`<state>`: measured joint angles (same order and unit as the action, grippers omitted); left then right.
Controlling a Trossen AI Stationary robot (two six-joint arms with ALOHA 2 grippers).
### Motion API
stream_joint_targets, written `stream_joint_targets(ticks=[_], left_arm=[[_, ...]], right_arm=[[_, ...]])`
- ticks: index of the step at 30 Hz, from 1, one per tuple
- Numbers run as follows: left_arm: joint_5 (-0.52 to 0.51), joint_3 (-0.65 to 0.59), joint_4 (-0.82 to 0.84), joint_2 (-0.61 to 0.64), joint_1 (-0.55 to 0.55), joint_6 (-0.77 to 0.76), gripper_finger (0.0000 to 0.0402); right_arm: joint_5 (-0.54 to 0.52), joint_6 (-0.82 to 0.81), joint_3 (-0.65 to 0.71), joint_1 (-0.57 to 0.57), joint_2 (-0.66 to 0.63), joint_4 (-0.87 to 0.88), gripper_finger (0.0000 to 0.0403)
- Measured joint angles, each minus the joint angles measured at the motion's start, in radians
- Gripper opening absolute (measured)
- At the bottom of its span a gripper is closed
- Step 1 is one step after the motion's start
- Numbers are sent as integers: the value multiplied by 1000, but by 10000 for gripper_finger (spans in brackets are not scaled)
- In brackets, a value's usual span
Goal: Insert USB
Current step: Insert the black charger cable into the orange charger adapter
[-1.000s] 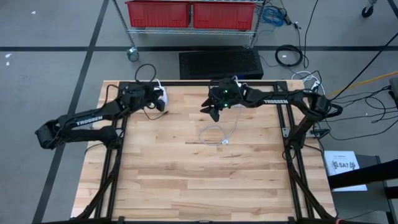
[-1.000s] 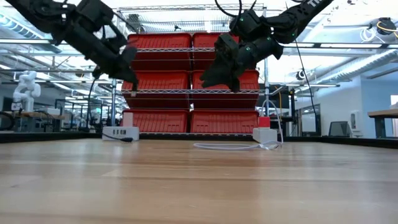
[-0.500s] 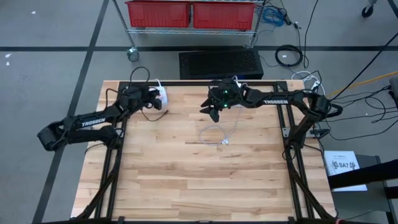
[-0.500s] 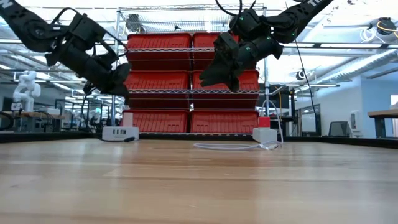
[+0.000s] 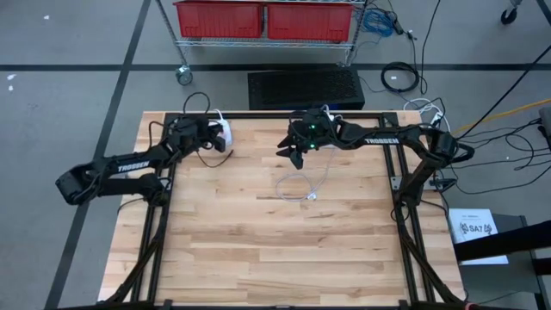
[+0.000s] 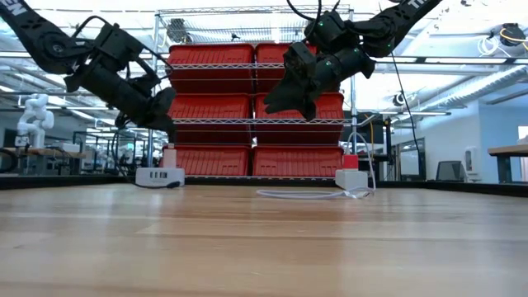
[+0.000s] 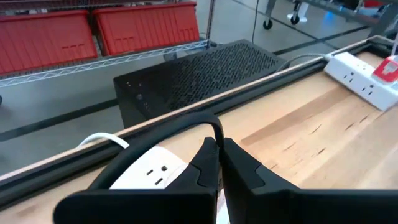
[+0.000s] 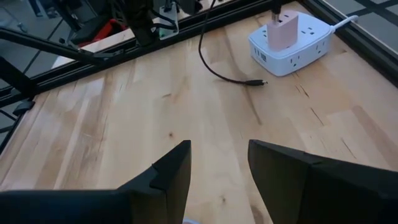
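Now | left gripper (image 7: 219, 163) pinched closed on a black cable (image 7: 163, 128), above white power strip (image 7: 149, 171) | right gripper (image 8: 219, 165) open, holding nothing, over table (image 5: 258, 232)

Behind my wooden table (image 5: 258, 250) stands a wire shelf (image 6: 247, 124) with 2 columns of red bins (image 6: 210, 161), on grey floor (image 5: 69, 43).

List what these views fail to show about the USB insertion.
- Plug end of the black cable: in the left wrist view it is buried between the shut fingers of the left gripper.
- Ends of the white cable near the open right gripper: too small in the high view.
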<state>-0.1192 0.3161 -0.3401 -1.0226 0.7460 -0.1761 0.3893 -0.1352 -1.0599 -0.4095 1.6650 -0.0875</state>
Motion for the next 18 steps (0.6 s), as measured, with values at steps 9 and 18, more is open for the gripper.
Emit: stream_joint_targets(ticks=[9,18], left_arm=[[-16,1,-69,-65,0,23,7],[-42,2,-70,-34,0,29,7]], right_arm=[[0,4,0,0,0,0,151],[0,5,0,0,0,0,151]])
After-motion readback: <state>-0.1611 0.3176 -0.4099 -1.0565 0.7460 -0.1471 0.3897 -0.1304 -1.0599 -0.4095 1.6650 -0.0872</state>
